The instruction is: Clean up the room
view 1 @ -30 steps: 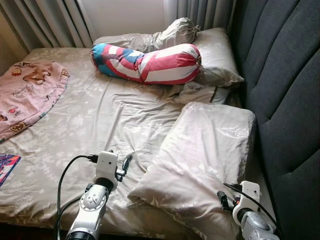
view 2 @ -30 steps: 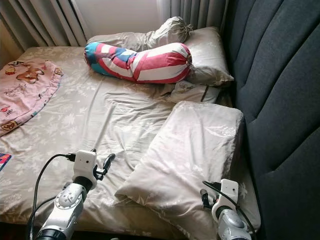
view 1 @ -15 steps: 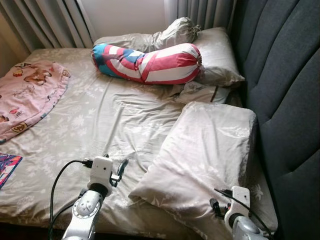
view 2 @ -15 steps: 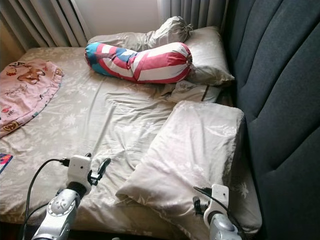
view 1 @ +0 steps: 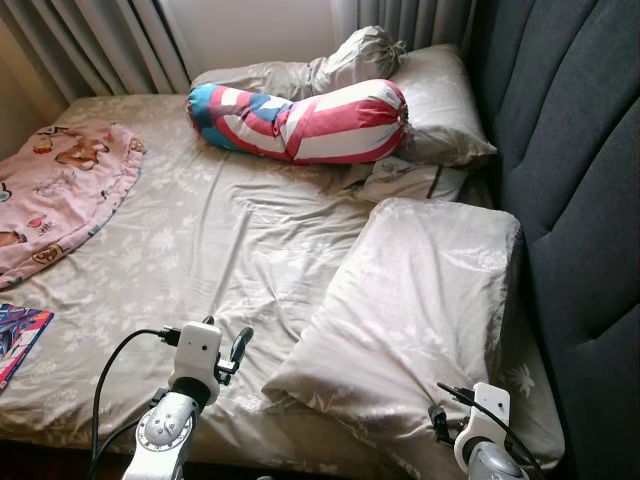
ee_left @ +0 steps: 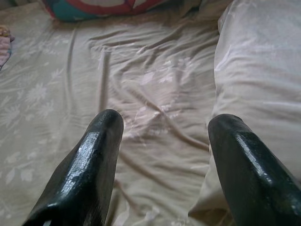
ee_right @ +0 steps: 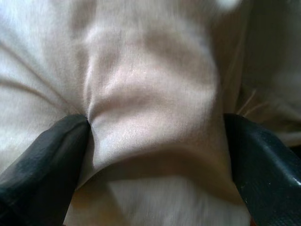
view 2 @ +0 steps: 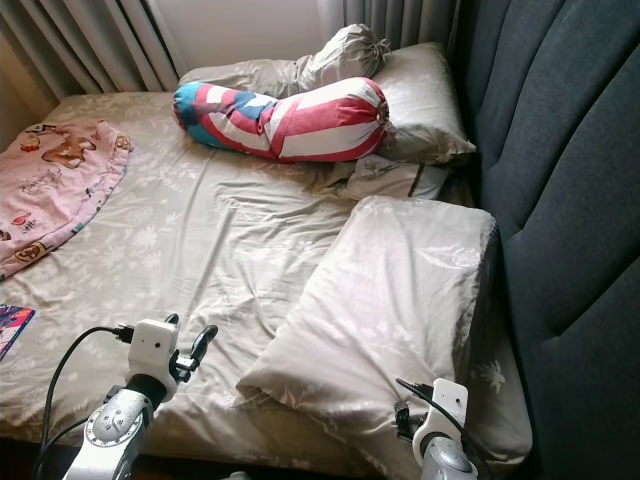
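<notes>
Beige floral cotton covered the large pillow [view 1: 425, 310], which lay askew on the bed [view 1: 190, 250] beside the dark headboard [view 1: 580, 200], its near corner pointing toward me and well apart from the striped bolster [view 1: 300, 122] at the far end. My right gripper [ee_right: 155, 141] sat spread wide at the pillow's near edge, one finger [ee_right: 47, 150] dimpling the fabric and nothing clenched yet, while the left gripper [ee_left: 162, 155] hovered released above the sheet just beside the pillow's near corner. To do this well, I judged I should push both grippers further under the edge before closing, taking a thick fold, not loose cover, so the pillow lifts level.
</notes>
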{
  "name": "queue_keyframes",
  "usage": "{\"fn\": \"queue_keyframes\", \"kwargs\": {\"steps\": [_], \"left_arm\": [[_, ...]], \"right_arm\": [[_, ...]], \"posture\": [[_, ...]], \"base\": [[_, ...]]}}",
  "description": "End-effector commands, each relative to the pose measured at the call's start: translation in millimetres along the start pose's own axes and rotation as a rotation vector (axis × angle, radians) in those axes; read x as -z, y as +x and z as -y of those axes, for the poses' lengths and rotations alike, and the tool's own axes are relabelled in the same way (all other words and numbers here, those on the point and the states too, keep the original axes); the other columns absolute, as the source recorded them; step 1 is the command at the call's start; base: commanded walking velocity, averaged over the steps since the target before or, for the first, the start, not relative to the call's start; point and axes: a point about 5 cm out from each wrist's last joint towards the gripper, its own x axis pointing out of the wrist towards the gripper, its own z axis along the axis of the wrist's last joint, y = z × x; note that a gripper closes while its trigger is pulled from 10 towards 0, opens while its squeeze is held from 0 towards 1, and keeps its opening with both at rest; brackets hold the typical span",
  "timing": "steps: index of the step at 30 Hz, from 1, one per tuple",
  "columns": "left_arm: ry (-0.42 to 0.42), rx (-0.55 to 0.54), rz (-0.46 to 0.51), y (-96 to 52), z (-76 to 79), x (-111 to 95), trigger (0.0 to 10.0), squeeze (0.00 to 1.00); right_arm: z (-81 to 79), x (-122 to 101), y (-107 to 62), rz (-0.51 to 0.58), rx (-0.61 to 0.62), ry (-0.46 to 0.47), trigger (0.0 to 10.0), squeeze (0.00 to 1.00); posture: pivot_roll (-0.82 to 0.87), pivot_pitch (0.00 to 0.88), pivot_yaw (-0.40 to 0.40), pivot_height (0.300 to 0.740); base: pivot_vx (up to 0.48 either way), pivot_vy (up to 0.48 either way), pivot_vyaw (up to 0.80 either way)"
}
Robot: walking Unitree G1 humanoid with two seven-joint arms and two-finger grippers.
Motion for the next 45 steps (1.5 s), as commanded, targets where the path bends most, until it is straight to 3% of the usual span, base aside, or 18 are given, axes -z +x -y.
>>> {"fn": "queue_keyframes", "kwargs": {"steps": [1,5,11,21,34,41,42,43,45], "left_arm": [[0.015,0.01,-0.017,-4.1,-2.5,1.2,10.0,0.0],[0.022,0.012,-0.022,-11.9,-3.0,1.0,10.0,0.0],[0.037,0.005,-0.033,-23.7,-7.4,-0.7,10.0,0.0],[0.047,0.013,-0.037,-29.4,-6.7,-2.9,10.0,0.0],[0.054,0.019,-0.031,-42.0,-6.2,-19.2,10.0,0.0],[0.052,0.02,-0.016,-41.3,-4.9,-28.2,10.0,0.0],[0.052,0.02,-0.016,-41.2,-4.5,-28.8,10.0,0.0],[0.049,0.02,-0.013,-41.0,-4.0,-29.6,10.0,0.0],[0.047,0.019,-0.012,-41.0,-3.7,-30.1,10.0,0.0]], "right_arm": [[2.2,30.9,-5.0,-0.121,0.009,-0.001,10.0,0.0],[1.1,35.2,-6.4,-0.107,-0.012,0.047,10.0,0.0],[-7.5,21.9,-3.4,-0.048,-0.035,0.091,10.0,0.0],[-12.9,8.2,-0.5,-0.013,-0.018,0.11,10.0,0.0],[-8.0,23.2,-4.0,-0.028,-0.019,0.131,10.0,0.0],[-10.2,18.5,-3.5,0.005,-0.033,0.14,10.0,0.0],[-11.2,16.6,-3.3,0.017,-0.042,0.143,2.8,0.0],[-13.1,14.3,-3.1,0.029,-0.055,0.144,0.0,0.0],[-14.3,13.3,-2.9,0.032,-0.063,0.138,0.0,0.0]], "posture": [[-0.01,0.201,0.091,0.691],[0.02,0.22,0.093,0.691],[0.06,0.242,0.106,0.691],[0.07,0.262,0.114,0.691],[0.11,0.317,0.128,0.691],[0.11,0.325,0.128,0.691],[0.11,0.325,0.128,0.691],[0.12,0.325,0.128,0.691],[0.12,0.325,0.128,0.691]], "base": [[0.0,0.0,0.0],[0.0,0.0,0.0],[0.0,0.0,0.0],[0.0,0.0,0.0],[0.0,0.0,0.0],[0.0,0.0,0.0],[0.0,0.0,0.0],[0.0,0.0,0.0],[0.0,0.0,0.0]]}}
